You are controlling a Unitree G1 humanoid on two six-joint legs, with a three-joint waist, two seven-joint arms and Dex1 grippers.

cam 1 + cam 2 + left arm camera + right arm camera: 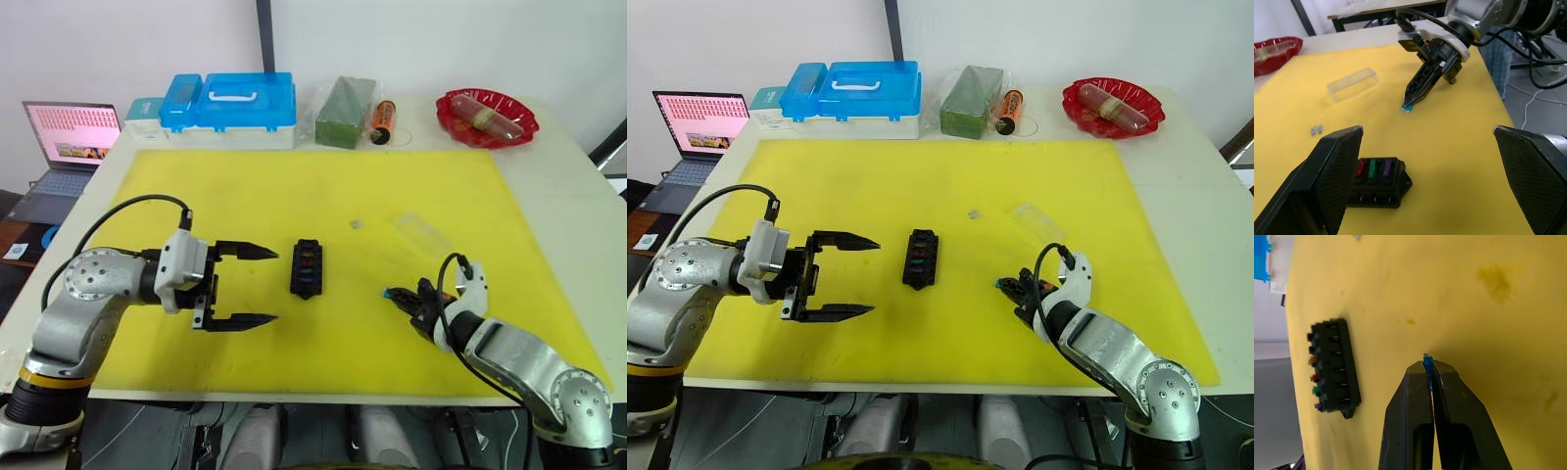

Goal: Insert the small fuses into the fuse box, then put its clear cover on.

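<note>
A worktop is covered by a yellow mat. Near the mat's middle lies the fuse box, a small black block that is judged stiff and light, likely to slide if pushed; it would best be steadied by its long sides. Red, green and purple fuses are already seated in its slots. The left gripper is held just beside the box, its fingers spread wide and empty. The clear cover lies apart, farther back on the mat; it is judged thin, slippery and easily cracked, best taken by its long edges. The right gripper is pinched closed on a tiny blue fuse, which is judged easily dropped. A loose grey fuse lies between box and cover. No legible writing is seen.
</note>
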